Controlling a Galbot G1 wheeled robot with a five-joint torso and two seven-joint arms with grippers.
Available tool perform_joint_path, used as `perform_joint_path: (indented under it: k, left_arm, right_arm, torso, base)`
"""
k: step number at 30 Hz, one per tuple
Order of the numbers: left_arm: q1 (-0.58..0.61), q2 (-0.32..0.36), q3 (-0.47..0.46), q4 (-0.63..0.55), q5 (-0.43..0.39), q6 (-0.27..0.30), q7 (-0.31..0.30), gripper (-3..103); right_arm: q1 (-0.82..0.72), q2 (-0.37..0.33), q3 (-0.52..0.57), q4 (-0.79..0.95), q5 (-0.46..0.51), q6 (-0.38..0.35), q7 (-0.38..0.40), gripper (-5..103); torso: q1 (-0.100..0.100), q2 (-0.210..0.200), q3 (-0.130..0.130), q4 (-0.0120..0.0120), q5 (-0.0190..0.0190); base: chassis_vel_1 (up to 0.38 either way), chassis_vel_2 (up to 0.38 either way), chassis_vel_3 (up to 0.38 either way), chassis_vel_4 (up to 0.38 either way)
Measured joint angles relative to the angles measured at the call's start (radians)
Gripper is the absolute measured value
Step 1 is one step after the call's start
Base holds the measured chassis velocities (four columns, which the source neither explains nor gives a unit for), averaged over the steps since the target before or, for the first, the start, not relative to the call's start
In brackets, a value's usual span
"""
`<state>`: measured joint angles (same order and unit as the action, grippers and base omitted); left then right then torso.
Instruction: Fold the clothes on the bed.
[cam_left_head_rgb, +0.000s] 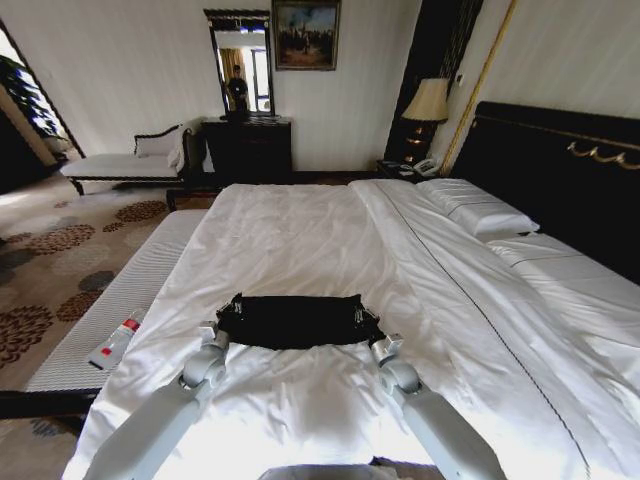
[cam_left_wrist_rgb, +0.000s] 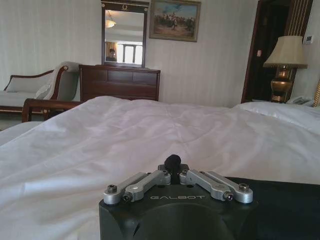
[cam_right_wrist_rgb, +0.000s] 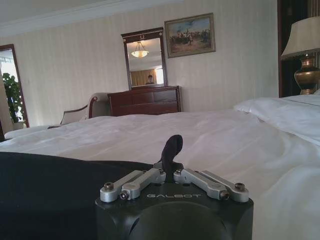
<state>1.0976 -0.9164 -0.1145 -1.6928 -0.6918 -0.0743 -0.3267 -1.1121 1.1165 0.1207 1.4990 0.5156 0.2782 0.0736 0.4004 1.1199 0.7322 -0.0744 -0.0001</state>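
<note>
On both wrist housings, "GALBOT" lettering (cam_left_wrist_rgb: 177, 197).

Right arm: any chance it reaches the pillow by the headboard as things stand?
Probably not. The right pincer is shut on the T-shirt by the bed's near side; the pillow lies far up the mattress.

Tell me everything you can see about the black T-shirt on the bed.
The black T-shirt lies flat as a wide, low band of soft dark cloth on the white bed, near the side edge closest to me. The left gripper pinches its one end, the right gripper the other, a tuft of cloth showing between each one's shut fingers.
</note>
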Motion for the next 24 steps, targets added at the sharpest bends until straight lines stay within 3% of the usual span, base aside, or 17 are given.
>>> perform_joint_path:
  k: [14,19,20,22,24]
  left_arm:
    - [0.061,0.023,0.002,-0.004,0.043,-0.013,0.006,2]
    - [0.082,0.037,0.0,-0.037,0.037,0.005,-0.013,0]
    - [0.087,0.039,0.0,-0.044,0.038,0.012,-0.02,0]
    - [0.099,0.044,-0.004,-0.064,0.041,0.021,-0.028,11]
    - [0.109,0.047,-0.008,-0.078,0.045,0.025,-0.029,16]
  right_arm:
    - [-0.035,0.019,-0.002,-0.009,-0.034,0.014,0.0,1]
    - [-0.067,0.016,0.006,0.015,-0.035,0.014,0.002,-2]
    - [-0.075,0.013,0.007,0.023,-0.038,0.015,0.002,2]
    - [-0.095,0.004,0.011,0.046,-0.04,0.014,0.002,13]
    - [-0.107,-0.003,0.014,0.061,-0.041,0.014,0.002,13]
  torso:
    - [0.0,0.0,0.0,0.0001,-0.0002]
    - [0.0,0.0,0.0,0.0,0.0]
    - [0.0,0.0,0.0,0.0001,0.0]
    - [0.0,0.0,0.0,0.0001,0.0]
    - [0.0,0.0,0.0,0.0001,0.0]
  base:
    - [0.0,0.0,0.0,0.0]
    - [0.0,0.0,0.0,0.0]
    - [0.0,0.0,0.0,0.0]
    - [0.0,0.0,0.0,0.0]
    - [0.0,0.0,0.0,0.0]
